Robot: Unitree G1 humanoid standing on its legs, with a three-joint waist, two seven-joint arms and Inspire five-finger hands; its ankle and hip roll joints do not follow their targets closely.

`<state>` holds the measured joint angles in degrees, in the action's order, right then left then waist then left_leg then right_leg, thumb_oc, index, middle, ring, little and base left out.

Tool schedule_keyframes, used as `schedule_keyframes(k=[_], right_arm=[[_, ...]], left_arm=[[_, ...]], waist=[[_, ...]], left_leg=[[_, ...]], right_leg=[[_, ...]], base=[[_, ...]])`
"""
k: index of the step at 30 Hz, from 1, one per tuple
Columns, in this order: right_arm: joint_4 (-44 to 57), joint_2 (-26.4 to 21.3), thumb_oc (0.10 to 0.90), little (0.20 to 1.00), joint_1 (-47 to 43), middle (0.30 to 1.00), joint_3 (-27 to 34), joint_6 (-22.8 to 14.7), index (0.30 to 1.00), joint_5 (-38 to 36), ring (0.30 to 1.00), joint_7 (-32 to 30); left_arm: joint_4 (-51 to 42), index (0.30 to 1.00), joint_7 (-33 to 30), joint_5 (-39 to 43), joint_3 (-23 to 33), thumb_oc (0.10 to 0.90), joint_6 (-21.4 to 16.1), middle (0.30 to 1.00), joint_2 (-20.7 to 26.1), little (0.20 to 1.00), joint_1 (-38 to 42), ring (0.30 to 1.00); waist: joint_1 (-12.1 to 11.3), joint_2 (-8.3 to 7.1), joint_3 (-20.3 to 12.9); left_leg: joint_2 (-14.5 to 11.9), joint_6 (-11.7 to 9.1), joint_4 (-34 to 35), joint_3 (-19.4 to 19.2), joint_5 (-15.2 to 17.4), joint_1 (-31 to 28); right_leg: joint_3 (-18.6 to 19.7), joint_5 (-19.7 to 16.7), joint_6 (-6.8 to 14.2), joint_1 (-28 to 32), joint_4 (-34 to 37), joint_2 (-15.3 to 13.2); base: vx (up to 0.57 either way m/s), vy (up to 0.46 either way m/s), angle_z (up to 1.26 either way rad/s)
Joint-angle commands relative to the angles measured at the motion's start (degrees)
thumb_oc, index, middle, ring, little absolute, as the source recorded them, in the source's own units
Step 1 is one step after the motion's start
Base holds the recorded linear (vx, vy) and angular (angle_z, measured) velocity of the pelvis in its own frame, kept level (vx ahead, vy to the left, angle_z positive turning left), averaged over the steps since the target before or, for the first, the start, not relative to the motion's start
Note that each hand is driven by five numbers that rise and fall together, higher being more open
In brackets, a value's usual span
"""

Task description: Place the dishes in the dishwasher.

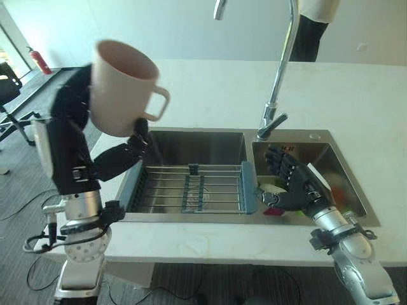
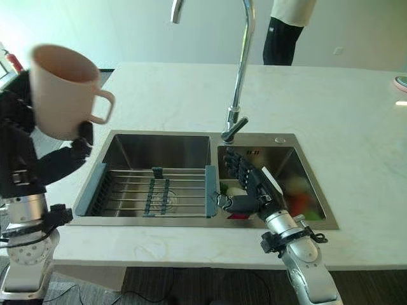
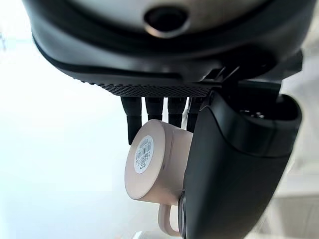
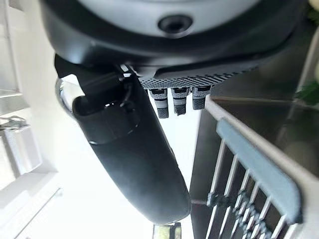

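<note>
A beige mug with a side handle is held high in the air, left of the sink, in my left hand. The hand's fingers and thumb are curled round the mug's body, whose base with a sticker faces the wrist camera. My right hand is above the right sink basin, fingers straight and spread, holding nothing. Below it lie a pale dish and some red and green items, partly hidden by the hand.
A wire drying rack with blue ends spans the left basin. The tall chrome faucet rises between the basins. A white counter surrounds the sink. A person stands at the far side. An office chair stands left.
</note>
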<state>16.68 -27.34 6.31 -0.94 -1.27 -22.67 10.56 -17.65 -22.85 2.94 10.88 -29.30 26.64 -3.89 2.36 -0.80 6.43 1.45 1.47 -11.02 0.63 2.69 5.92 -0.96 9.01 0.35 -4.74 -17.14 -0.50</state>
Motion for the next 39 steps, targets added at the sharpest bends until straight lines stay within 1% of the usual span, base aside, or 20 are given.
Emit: schedule_keyframes(k=[1, 5, 6, 7, 9, 13, 15, 18, 19, 20, 22, 24, 27, 29, 30, 31, 34, 35, 37, 39], right_arm=[[10.10, 0.66, 0.800, 0.900, -2.86, 0.900, 3.74, -9.80, 0.900, -2.40, 0.900, -0.29], [11.07, 0.68, 0.800, 0.900, -2.89, 0.900, 3.30, -11.04, 0.900, -2.83, 0.900, -1.11], [10.82, 0.25, 0.800, 0.900, -3.78, 0.900, 2.59, -11.88, 0.900, -1.14, 0.900, -3.56], [10.74, 0.16, 0.800, 0.900, -3.94, 0.900, 2.56, -12.05, 0.900, -0.98, 0.900, -3.76], [10.00, -0.99, 0.800, 0.900, -4.75, 0.900, 3.50, -13.08, 0.900, -0.42, 0.900, -5.80], [8.08, -2.80, 0.800, 0.900, -5.40, 0.900, 6.16, -15.53, 0.900, -1.05, 0.900, -6.86], [7.54, -3.22, 0.800, 0.900, -4.39, 0.900, 8.25, -16.14, 0.900, -0.24, 0.900, -7.60], [6.66, -3.68, 0.800, 0.900, -4.21, 0.900, 9.86, -16.20, 0.900, -0.58, 0.900, -7.72], [6.57, -3.68, 0.800, 0.900, -4.35, 0.900, 9.97, -16.06, 0.900, -0.71, 0.900, -7.77], [6.19, -2.67, 0.800, 0.900, -5.36, 0.900, 10.04, -15.24, 0.900, -1.90, 0.900, -8.06], [6.48, -0.75, 0.800, 0.900, -6.05, 0.900, 9.23, -15.54, 0.900, -1.17, 0.900, -9.20], [7.87, 1.95, 0.800, 0.900, -6.13, 0.900, 7.89, -16.02, 0.900, 1.16, 0.900, -9.86], [9.03, 4.21, 0.800, 0.900, -6.28, 0.900, 5.77, -15.02, 0.900, 3.19, 0.900, -10.78], [8.98, 4.21, 0.800, 0.900, -6.41, 0.900, 5.41, -14.76, 0.900, 2.76, 0.900, -10.86], [9.04, 4.12, 0.800, 0.900, -6.12, 0.900, 5.31, -15.01, 0.900, 2.16, 0.900, -10.58], [8.69, 3.74, 0.800, 0.900, -5.22, 0.900, 5.95, -16.10, 0.900, 1.86, 0.900, -11.03], [8.39, 2.86, 0.800, 0.900, -3.76, 0.900, 7.37, -17.58, 0.900, -0.46, 0.900, -8.99], [8.50, 3.18, 0.800, 0.900, -3.54, 0.900, 7.29, -17.85, 0.900, -0.68, 0.900, -7.98], [9.11, 2.18, 0.800, 0.900, -3.91, 0.900, 7.04, -17.93, 0.900, -2.12, 0.900, -7.49], [9.01, 2.11, 0.800, 0.900, -4.06, 0.900, 6.93, -18.13, 0.900, -2.14, 0.900, -7.56]], left_arm=[[-4.00, 0.300, -3.38, -0.50, 3.42, 0.400, -4.67, 0.300, 2.10, 0.300, 1.48, 0.300], [-5.42, 0.300, -2.96, -0.13, 4.13, 0.400, -4.53, 0.300, 1.77, 0.300, -1.35, 0.300], [-5.98, 0.300, -2.42, 1.66, 3.08, 0.400, -5.20, 0.300, 1.89, 0.300, -0.90, 0.300], [-5.99, 0.300, -2.29, 1.98, 3.01, 0.400, -5.18, 0.300, 1.89, 0.300, -0.71, 0.300], [-5.66, 0.300, -0.98, 3.66, 2.06, 0.400, -5.81, 0.300, 1.57, 0.300, 0.85, 0.300], [-5.08, 0.300, -0.57, 6.21, 0.34, 0.400, -7.89, 0.300, 1.39, 0.300, 3.23, 0.300], [-4.14, 0.300, 1.70, 9.04, -0.76, 0.400, -9.27, 0.300, 1.35, 0.300, 4.78, 0.300], [-2.30, 0.300, 3.48, 10.80, -3.00, 0.400, -10.12, 0.300, 1.40, 0.300, 6.78, 0.300], [-2.18, 0.300, 3.66, 10.85, -3.36, 0.400, -10.08, 0.300, 1.41, 0.300, 6.97, 0.300], [-2.13, 0.300, 5.08, 11.15, -3.87, 0.400, -10.10, 0.300, 0.78, 0.300, 6.55, 0.300], [-2.93, 0.300, 5.97, 10.69, -3.66, 0.400, -9.27, 0.300, 0.39, 0.300, 6.24, 0.300], [-4.15, 0.300, 6.35, 8.75, -2.71, 0.400, -7.88, 0.300, 0.37, 0.300, 5.99, 0.300], [-3.89, 0.300, 5.98, 8.48, -2.67, 0.400, -5.51, 0.300, 1.21, 0.300, 7.60, 0.300], [-3.74, 0.300, 5.91, 8.15, -3.09, 0.400, -4.88, 0.300, 1.23, 0.300, 8.22, 0.300], [-3.66, 0.300, 5.50, 7.88, -3.74, 0.400, -4.46, 0.300, 1.33, 0.300, 8.77, 0.300], [-2.93, 0.300, 6.26, 8.55, -5.29, 0.400, -4.58, 0.300, 1.64, 0.300, 9.91, 0.300], [-2.41, 0.300, 6.28, 7.72, -6.95, 0.400, -4.69, 0.300, 1.23, 0.300, 10.55, 0.300], [-2.42, 0.300, 5.58, 7.02, -7.07, 0.400, -4.75, 0.300, 1.10, 0.300, 10.27, 0.300], [-3.47, 0.300, 5.81, 7.15, -6.47, 0.400, -5.21, 0.300, 0.68, 0.300, 8.22, 0.300], [-4.02, 0.300, 6.35, 7.71, -6.22, 0.400, -4.89, 0.300, 0.52, 0.300, 7.76, 0.300]], waist=[[-1.12, -0.33, -2.10], [-3.57, -0.23, -1.19], [-4.45, 0.32, -0.39], [-4.40, 0.38, -0.28], [-3.52, 0.07, 0.05], [-1.24, -1.31, 0.91], [1.22, -0.99, 0.31], [2.62, -0.20, -0.55], [2.59, -0.02, -0.63], [1.56, 0.78, -0.67], [0.39, 0.98, -0.58], [-1.51, 1.06, -0.10], [-3.26, 1.11, 0.49], [-3.27, 1.30, 0.54], [-2.61, 1.35, 0.52], [-1.12, 0.98, 0.33], [0.88, -0.27, -0.71], [1.08, -0.42, -0.83], [-0.95, -0.90, -0.32], [-1.32, -1.02, -0.29]], left_leg=[[-1.92, -2.52, -6.17, -0.95, 8.35, -1.86], [-2.18, -3.58, -6.17, 1.30, 6.54, 0.02], [-3.43, -4.64, -6.17, 0.29, 5.69, 1.96], [-3.61, -4.75, -6.17, -0.06, 5.17, 2.44], [-6.15, -5.38, -6.17, -6.78, 4.51, 2.40], [-9.87, -5.41, -6.17, -17.22, 2.29, -3.52], [-15.49, -7.29, -6.17, -25.11, 1.68, -8.47], [-19.56, -9.22, -6.17, -31.49, 0.60, -10.56], [-19.59, -9.24, -6.17, -31.32, 0.75, -10.42], [-18.12, -8.37, -6.17, -29.97, 5.23, -9.34], [-15.74, -7.14, -6.17, -27.89, 8.19, -8.23], [-12.71, -6.04, -6.17, -24.97, 10.47, -7.35], [-8.86, -4.17, -6.17, -21.07, 12.17, -6.04], [-8.07, -3.41, -6.17, -19.21, 12.32, -5.50], [-7.48, -2.90, -6.17, -17.11, 12.32, -4.83], [-6.51, -1.83, -6.17, -13.52, 10.87, -2.64], [-5.18, -1.74, -6.17, -8.41, 10.24, -0.40], [-4.86, -1.69, -6.17, -7.97, 10.33, -0.15], [-5.53, -1.87, -6.17, -8.13, 9.59, -0.18], [-5.55, -1.99, -6.17, -7.89, 9.47, -0.24]], right_leg=[[-2.69, 1.91, 2.11, 0.94, -0.05, -0.62], [-4.49, 2.17, 1.87, 0.75, -0.05, -0.91], [-6.96, 2.83, 2.11, 0.87, -0.05, -1.91], [-7.38, 2.51, 2.11, 0.62, -0.05, -2.08], [-11.19, 2.13, 2.33, 0.26, -0.05, -4.28], [-17.66, 0.17, 2.93, 0.62, -0.05, -9.15], [-22.70, 0.69, 3.54, 1.98, -0.05, -11.14], [-28.00, -0.05, 4.23, 2.95, -0.05, -13.51], [-28.46, -0.25, 4.43, 3.04, -0.05, -13.74], [-29.81, -2.88, 6.67, 2.91, -0.05, -16.69], [-30.07, -5.95, 8.43, 2.63, -0.05, -19.36], [-30.83, -11.41, 10.53, 2.30, -0.05, -23.05], [-31.75, -15.35, 11.80, 3.20, -0.05, -25.66], [-30.40, -15.31, 11.30, 3.43, -0.05, -24.65], [-27.16, -14.13, 10.62, 2.79, -0.05, -22.63], [-21.18, -10.95, 8.04, 0.85, -0.05, -17.81], [-11.50, -3.16, 6.81, -2.06, -0.05, -11.47], [-10.41, -4.75, 6.97, -2.18, -0.05, -11.21], [-11.53, -2.30, 6.98, -0.76, -0.05, -11.24], [-12.09, -2.10, 6.99, -0.40, -0.05, -11.39]], base=[[-0.06, -0.210, 0.37], [-0.10, -0.098, 0.39], [-0.21, 0.011, 0.61], [-0.26, 0.058, 0.86], [-0.22, 0.113, 1.23], [-0.19, 0.241, 1.59], [-0.14, 0.285, 1.22], [-0.16, 0.323, 2.07], [-0.15, 0.742, 1.99], [-0.08, 0.617, 1.70], [-0.03, 0.580, 1.12], [0.02, 0.505, 0.87], [0.03, 0.456, 0.66], [0.05, 0.251, 0.74], [-0.01, 0.150, 0.63], [0.00, 0.061, 0.76], [0.04, -0.034, 1.92], [0.08, -0.061, 1.78], [0.04, -0.140, 1.05], [0.01, -0.125, 0.71]])
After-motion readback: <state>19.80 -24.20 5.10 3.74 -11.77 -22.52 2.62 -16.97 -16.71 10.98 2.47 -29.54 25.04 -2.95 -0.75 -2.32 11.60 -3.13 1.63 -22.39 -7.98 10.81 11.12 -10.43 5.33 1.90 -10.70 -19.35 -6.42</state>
